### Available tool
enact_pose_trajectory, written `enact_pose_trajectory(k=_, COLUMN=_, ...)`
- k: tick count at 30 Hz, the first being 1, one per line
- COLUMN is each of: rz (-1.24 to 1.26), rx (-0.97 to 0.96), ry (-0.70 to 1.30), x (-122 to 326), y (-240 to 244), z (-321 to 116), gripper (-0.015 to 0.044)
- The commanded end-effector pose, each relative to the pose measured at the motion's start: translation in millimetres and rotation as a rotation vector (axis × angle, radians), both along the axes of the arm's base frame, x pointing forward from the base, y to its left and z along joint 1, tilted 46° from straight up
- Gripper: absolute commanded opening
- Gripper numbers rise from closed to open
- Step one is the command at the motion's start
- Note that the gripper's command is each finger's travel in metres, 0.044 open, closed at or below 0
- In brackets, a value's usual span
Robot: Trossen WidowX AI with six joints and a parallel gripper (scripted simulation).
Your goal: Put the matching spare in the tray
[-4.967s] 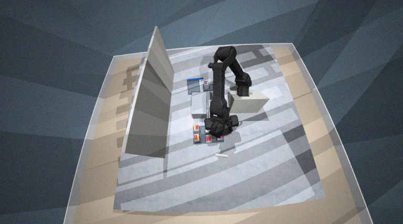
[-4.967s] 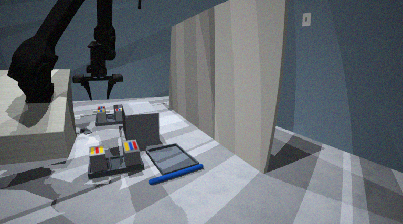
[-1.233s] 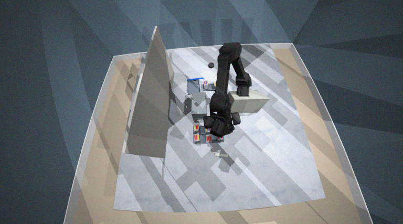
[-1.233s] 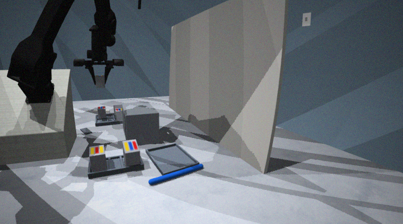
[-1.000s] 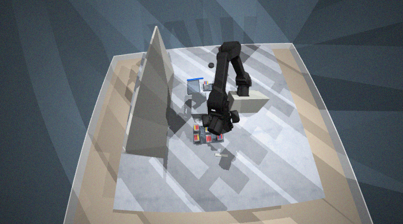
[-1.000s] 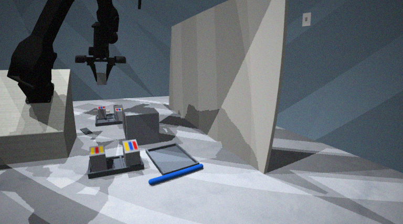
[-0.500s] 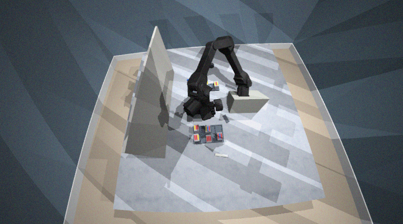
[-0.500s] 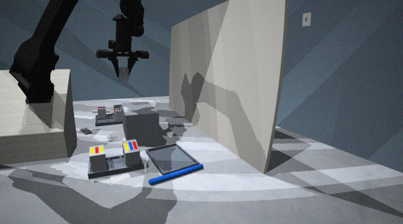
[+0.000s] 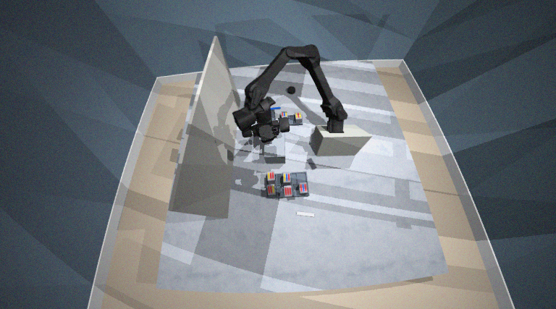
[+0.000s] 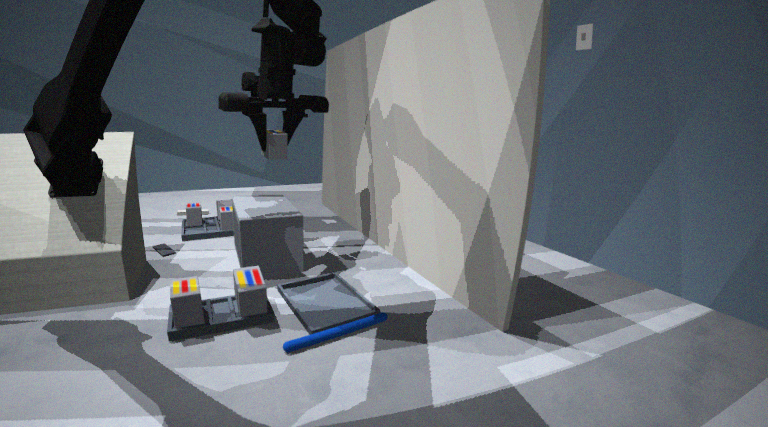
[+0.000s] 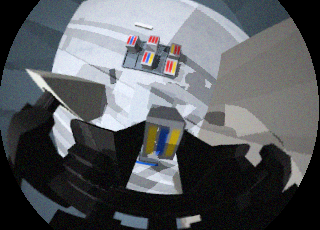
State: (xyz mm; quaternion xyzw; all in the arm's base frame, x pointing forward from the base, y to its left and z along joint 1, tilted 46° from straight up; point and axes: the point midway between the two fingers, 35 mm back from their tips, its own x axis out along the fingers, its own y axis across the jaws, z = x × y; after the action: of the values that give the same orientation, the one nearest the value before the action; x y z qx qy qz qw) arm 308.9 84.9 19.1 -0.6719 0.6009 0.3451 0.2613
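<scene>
My gripper (image 10: 276, 143) is shut on a grey block (image 10: 276, 146) (image 11: 163, 140) with yellow, blue and yellow stripes on its top. It holds the block high above the table, near the grey box (image 9: 274, 147) (image 10: 271, 244). The shallow dark-rimmed tray (image 10: 325, 304) lies on the table and looks empty; in the top view the arm mostly hides it. A rack (image 10: 219, 323) beside it holds two striped blocks. A farther rack (image 9: 300, 177) (image 11: 132, 60) holds several striped blocks and has one free slot. No printed code on the back of a mounted unit is visible.
A tall beige panel (image 9: 205, 145) (image 10: 447, 88) (image 11: 270, 80) stands close to the gripper. A blue bar (image 9: 276, 108) (image 10: 334, 333) lies along the tray's edge. A white strip (image 9: 305, 214) (image 11: 144, 26), a small dark plate (image 9: 311, 163) (image 10: 164, 249) and a dark ball (image 9: 291, 90) are elsewhere.
</scene>
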Motion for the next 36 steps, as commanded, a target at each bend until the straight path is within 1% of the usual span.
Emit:
enact_pose_trajectory(k=1, rz=0.005, rx=-0.008, ry=-0.006, x=13, y=-21, z=20, gripper=0.0)
enact_pose_trajectory(k=12, rz=-0.002, rx=-0.049, ry=-0.019, x=35, y=-88, z=75, gripper=0.0)
enact_pose_trajectory(k=23, rz=-0.025, rx=-0.117, ry=-0.016, x=32, y=-158, z=133, gripper=0.0)
enact_pose_trajectory(k=36, rz=-0.027, rx=-0.12, ry=-0.015, x=33, y=-167, z=131, gripper=0.0)
